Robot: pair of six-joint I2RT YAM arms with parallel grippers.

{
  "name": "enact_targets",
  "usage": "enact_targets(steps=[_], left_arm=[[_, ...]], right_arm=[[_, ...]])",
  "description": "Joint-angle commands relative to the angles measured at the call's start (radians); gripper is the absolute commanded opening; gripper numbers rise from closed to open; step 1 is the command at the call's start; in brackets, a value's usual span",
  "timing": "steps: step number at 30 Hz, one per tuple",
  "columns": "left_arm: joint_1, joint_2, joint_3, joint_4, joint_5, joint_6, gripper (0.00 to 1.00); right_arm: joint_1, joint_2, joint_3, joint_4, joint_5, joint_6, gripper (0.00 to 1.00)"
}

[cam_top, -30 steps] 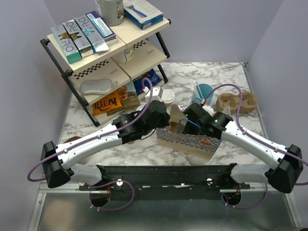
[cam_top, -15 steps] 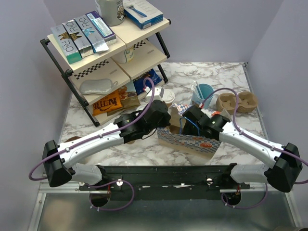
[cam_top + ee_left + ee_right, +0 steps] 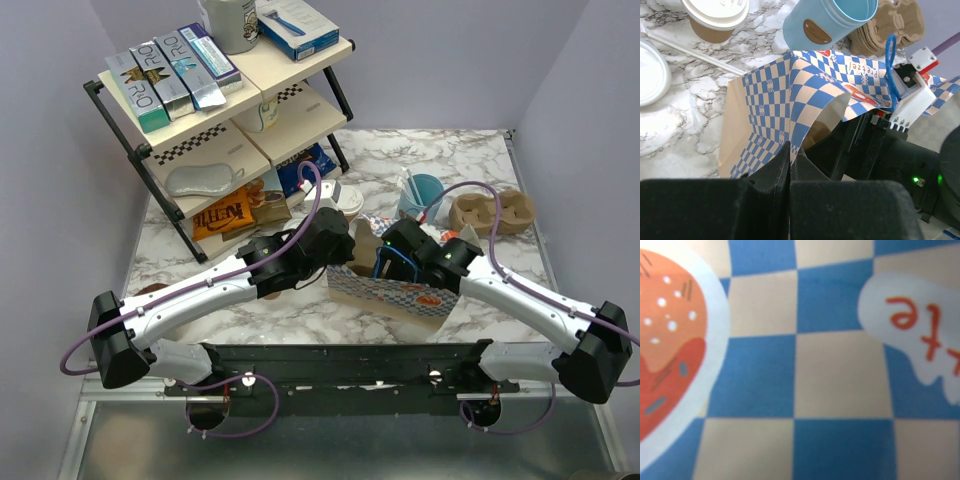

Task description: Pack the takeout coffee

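Note:
The takeout coffee (image 3: 347, 203) (image 3: 715, 15), a short tan cup with a white lid, stands on the marble table beyond the bag. A blue-checked paper bag (image 3: 400, 295) (image 3: 765, 100) (image 3: 840, 370) lies open between my arms. My left gripper (image 3: 340, 262) (image 3: 790, 152) is shut on the bag's near rim, pinching the paper. My right gripper (image 3: 392, 252) (image 3: 865, 145) reaches into the bag's mouth. Its fingers are hidden by the paper, and the right wrist view shows only the bag's print up close.
A light-blue lidless cup (image 3: 422, 193) (image 3: 832, 20) stands behind the bag, with a cardboard cup carrier (image 3: 490, 212) to its right. A loose white lid (image 3: 647, 70) and a straw (image 3: 695, 52) lie near the coffee. A three-tier rack (image 3: 220, 100) stands back left.
My right gripper has opened wider in the bag's mouth. The left gripper has kept its pinch on the rim.

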Motion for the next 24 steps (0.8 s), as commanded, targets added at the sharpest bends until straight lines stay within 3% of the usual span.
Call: enact_targets(steps=[1, 3, 8, 15, 24], left_arm=[[-0.013, 0.017, 0.028, -0.009, 0.015, -0.009, 0.07], [-0.013, 0.02, 0.036, -0.015, 0.008, -0.013, 0.07], [-0.011, 0.04, 0.067, -0.05, -0.012, -0.01, 0.1], [-0.011, 0.05, 0.088, -0.074, -0.025, -0.013, 0.1], [-0.013, 0.06, 0.11, -0.08, -0.034, -0.014, 0.12]], right_arm=[[-0.001, -0.057, 0.037, -0.017, 0.07, -0.014, 0.87], [-0.001, -0.08, 0.048, -0.036, 0.102, -0.027, 0.87], [0.001, -0.138, 0.085, -0.079, 0.156, -0.045, 1.0], [-0.001, -0.209, 0.151, -0.108, 0.222, -0.137, 1.0], [-0.001, -0.319, 0.195, -0.007, 0.25, -0.289, 1.0]])
